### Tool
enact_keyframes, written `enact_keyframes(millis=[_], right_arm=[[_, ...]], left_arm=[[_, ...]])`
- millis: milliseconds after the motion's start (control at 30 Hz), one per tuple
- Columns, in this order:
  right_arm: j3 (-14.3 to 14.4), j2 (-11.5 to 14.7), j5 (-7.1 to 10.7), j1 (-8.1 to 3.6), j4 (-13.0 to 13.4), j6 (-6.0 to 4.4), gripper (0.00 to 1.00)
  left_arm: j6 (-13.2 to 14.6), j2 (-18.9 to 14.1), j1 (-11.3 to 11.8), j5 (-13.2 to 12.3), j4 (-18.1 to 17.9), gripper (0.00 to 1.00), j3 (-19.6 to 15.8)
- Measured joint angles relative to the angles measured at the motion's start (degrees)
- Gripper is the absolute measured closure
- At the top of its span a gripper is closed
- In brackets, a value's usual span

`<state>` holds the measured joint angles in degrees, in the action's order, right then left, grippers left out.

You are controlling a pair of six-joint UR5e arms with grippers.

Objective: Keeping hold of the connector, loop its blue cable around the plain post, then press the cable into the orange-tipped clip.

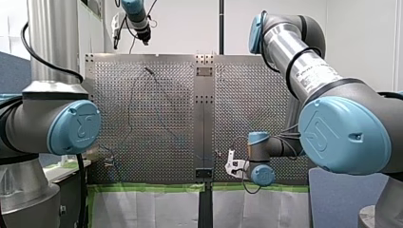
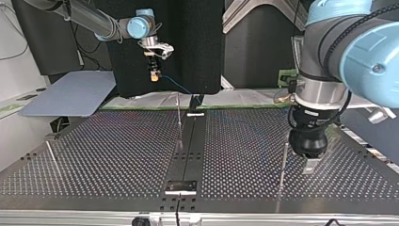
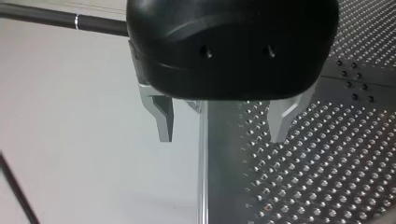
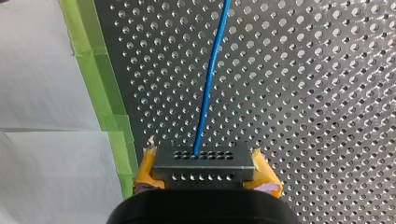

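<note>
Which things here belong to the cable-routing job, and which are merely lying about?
Job: connector, its blue cable, my right gripper clamping the connector, thin post at mid-table.
Lying about: green tape, white paper, grey board; my left gripper is open, holding nothing.

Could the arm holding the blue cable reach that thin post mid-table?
Probably yes: my right arm's fingers hold the connector near the table's edge, and nothing stands between them and the post.

Bright, even room light falls on the counter (image 1: 157, 118); shadows are weak. In the top view its metal glares softly. The black body of my left pincer (image 3: 222, 139) carries a pale highlight.
</note>
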<state>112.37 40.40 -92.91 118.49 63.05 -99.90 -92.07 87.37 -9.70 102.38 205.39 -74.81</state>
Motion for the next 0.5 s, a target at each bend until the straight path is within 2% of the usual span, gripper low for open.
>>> enact_keyframes(millis=[500], right_arm=[[0.0,0.0,0.00,0.24,0.1,-0.05,1.00]], left_arm=[[0.6,2.4,-1.0,0.2,7.8,0.00,-1.2]])
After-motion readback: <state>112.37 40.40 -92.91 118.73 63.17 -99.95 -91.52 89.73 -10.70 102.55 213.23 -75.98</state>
